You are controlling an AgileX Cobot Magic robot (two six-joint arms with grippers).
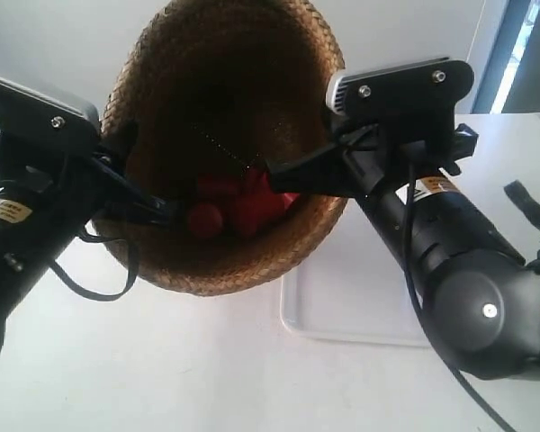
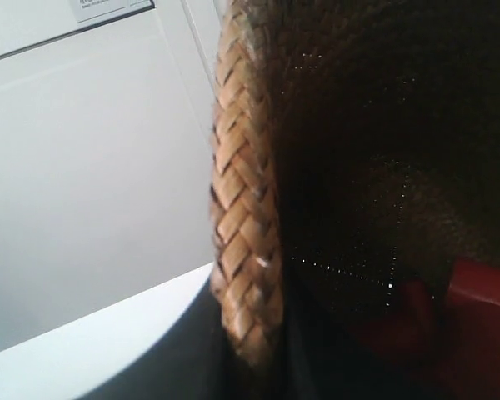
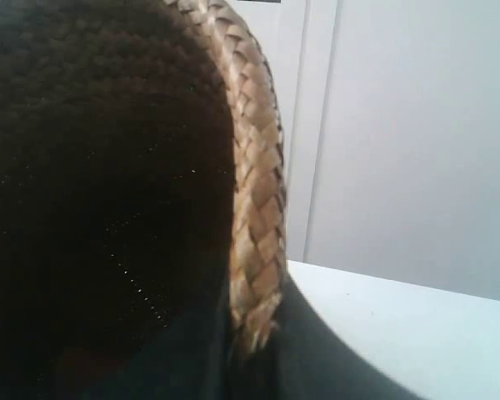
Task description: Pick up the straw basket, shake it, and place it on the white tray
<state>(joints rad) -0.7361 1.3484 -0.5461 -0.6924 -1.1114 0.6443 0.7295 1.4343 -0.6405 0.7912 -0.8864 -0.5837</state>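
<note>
Tall brown woven-straw basket (image 1: 225,135) aloft, tilted, red lumps (image 1: 234,209) inside, left gripper (image 2: 252,367) and right gripper (image 3: 252,358) pinching its rim — shallow white plastic tray (image 1: 342,310) beside.

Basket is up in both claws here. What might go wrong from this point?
The straw basket hangs tipped, mouth toward the exterior camera, so the red items near its lower rim may spill during shaking. The left claw and right claw pinch only the braided rim, which might slip. The white tray lies off to one side, so placement may miss.
</note>
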